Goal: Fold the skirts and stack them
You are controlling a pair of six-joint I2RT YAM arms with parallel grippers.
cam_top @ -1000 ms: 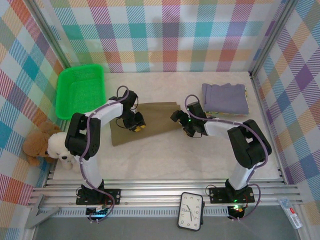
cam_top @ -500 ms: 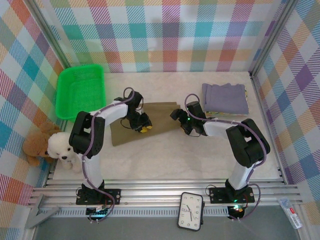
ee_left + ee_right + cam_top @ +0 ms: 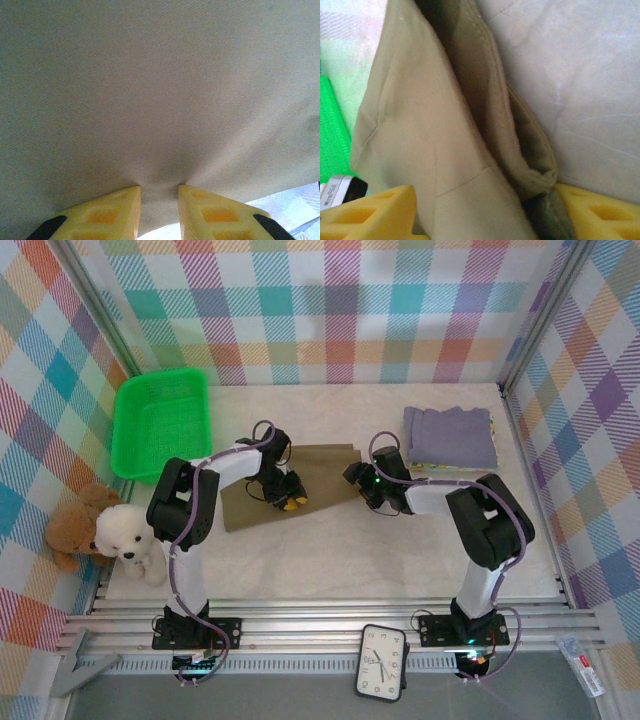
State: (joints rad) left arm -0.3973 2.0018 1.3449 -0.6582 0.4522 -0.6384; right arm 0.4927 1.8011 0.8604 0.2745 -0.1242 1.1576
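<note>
Left fingers (image 3: pixel 290 503): part open at near hem of olive-khaki skirt (image 3: pixel 322 478), about mid-length. Skirt: flat, mid-desk, long axis left-right. Right fingers (image 3: pixel 353 477): apart, straddling right-end hem, not yet clamped. Folded grey-lavender skirt (image 3: pixel 450 437): far right, nearer right arm.

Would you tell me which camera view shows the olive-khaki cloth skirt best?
Top external: nearly all of the olive-khaki cloth skirt shows, spread flat. The left wrist view gives close fabric bunched between yellow fingers; the right wrist view, its folded hem.
</note>
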